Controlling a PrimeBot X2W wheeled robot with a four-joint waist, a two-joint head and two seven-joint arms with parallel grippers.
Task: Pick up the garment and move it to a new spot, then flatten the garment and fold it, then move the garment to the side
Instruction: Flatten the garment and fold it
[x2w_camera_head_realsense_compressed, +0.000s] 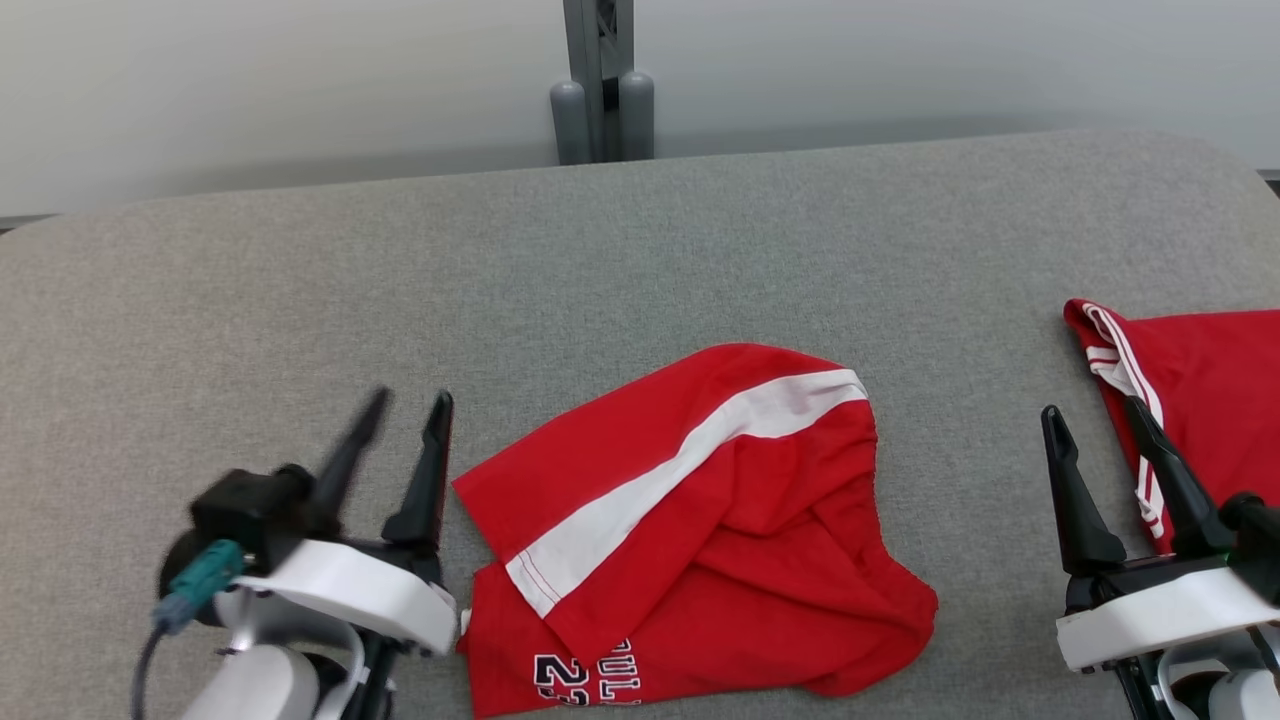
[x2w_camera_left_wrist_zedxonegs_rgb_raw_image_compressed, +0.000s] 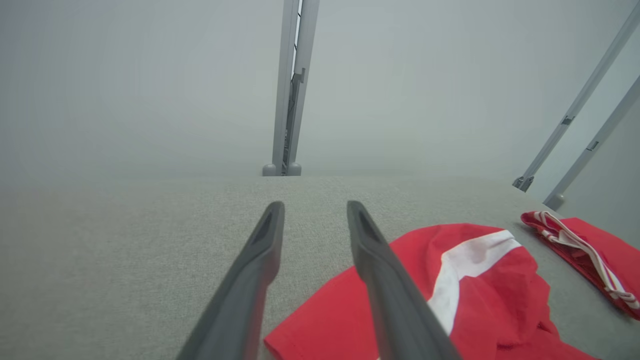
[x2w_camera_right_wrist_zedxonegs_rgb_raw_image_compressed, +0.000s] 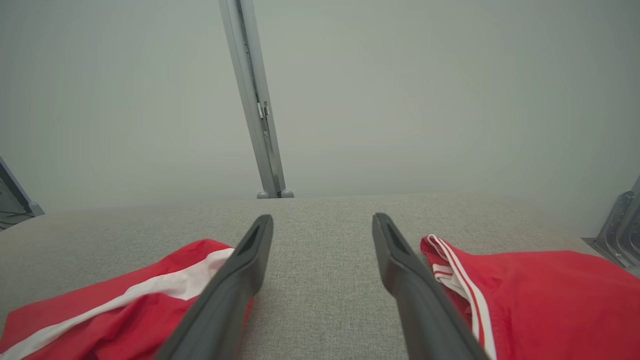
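Garment (x2w_camera_head_realsense_compressed: 690, 520), red with a white stripe, is seen crumpled on the grey table (x2w_camera_head_realsense_compressed: 640, 240) between the left gripper (x2w_camera_head_realsense_compressed: 410, 398) and right gripper (x2w_camera_head_realsense_compressed: 1092, 408), both spread and empty; its left edge is probably best pinched low and lifted slowly.

we see long, tapered dark fingers (x2w_camera_head_realsense_compressed: 425, 480) on our left gripper (x2w_camera_head_realsense_compressed: 411, 397) and right gripper (x2w_camera_head_realsense_compressed: 1090, 407), white wrist shells (x2w_camera_head_realsense_compressed: 350, 590) behind them, a teal plug (x2w_camera_head_realsense_compressed: 200, 585) and grey cable (x2w_camera_head_realsense_compressed: 145, 665) on the left.

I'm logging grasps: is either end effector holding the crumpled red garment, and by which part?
Nothing is held: the left end effector and right end effector stand open; the crumpled red white-striped garment lies free.
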